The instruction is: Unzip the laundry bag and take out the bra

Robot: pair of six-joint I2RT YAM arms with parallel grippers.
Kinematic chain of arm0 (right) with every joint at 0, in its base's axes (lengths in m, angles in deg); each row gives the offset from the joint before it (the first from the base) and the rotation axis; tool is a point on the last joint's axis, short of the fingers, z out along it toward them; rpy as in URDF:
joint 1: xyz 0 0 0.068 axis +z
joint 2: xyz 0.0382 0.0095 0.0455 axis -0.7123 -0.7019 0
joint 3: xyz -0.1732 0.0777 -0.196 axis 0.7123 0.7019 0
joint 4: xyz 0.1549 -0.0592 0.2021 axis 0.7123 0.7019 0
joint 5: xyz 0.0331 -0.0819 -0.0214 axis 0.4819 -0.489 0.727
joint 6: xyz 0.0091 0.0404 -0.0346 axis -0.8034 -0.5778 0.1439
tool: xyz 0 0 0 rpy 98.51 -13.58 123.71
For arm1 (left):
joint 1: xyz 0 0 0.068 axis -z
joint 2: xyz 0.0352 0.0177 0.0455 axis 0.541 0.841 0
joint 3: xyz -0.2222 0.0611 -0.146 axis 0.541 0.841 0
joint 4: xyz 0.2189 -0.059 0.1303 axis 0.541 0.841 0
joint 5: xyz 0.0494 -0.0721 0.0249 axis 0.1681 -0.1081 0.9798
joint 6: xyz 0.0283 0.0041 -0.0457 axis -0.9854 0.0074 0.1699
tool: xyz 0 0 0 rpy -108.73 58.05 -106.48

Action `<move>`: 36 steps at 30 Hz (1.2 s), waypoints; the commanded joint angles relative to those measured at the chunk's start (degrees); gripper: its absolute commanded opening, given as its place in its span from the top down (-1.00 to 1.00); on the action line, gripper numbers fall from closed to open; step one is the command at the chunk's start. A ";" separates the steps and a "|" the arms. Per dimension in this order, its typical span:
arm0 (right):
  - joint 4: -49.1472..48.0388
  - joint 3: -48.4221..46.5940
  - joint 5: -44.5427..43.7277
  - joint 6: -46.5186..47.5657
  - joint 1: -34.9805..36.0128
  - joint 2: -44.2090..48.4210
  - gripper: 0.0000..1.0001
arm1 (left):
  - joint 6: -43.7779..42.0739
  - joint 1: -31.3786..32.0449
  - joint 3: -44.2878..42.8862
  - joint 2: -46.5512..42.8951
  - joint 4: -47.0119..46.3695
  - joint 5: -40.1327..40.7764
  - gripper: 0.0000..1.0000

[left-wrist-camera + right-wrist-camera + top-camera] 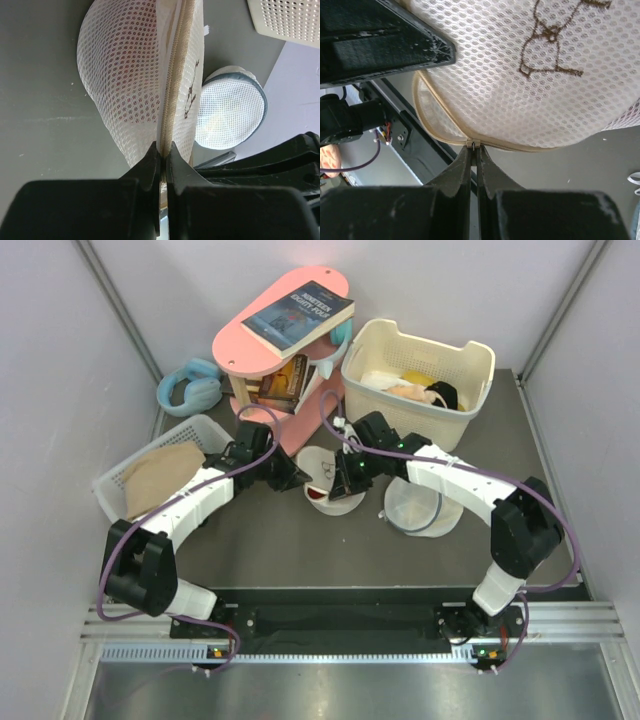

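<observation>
Laundry bag (322,472) holds red bra (320,498); left claw (163,155) clamps zipper seam (172,90), right claw (474,151) zipper pull (472,144).

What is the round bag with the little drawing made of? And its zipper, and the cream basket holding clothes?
The laundry bag looks like soft cream mesh fabric: tiny holes all over, matte. Its zipper seems beige woven tape with fine teeth, maybe plastic. The basket looks like hard cream plastic: stiff walls with rows of holes.
</observation>
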 commanded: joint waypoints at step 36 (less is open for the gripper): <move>-1.70 -6.10 3.29 -0.15 1.78 -2.96 1.00 | -9.28 -3.61 -0.14 -4.33 11.53 2.63 -0.47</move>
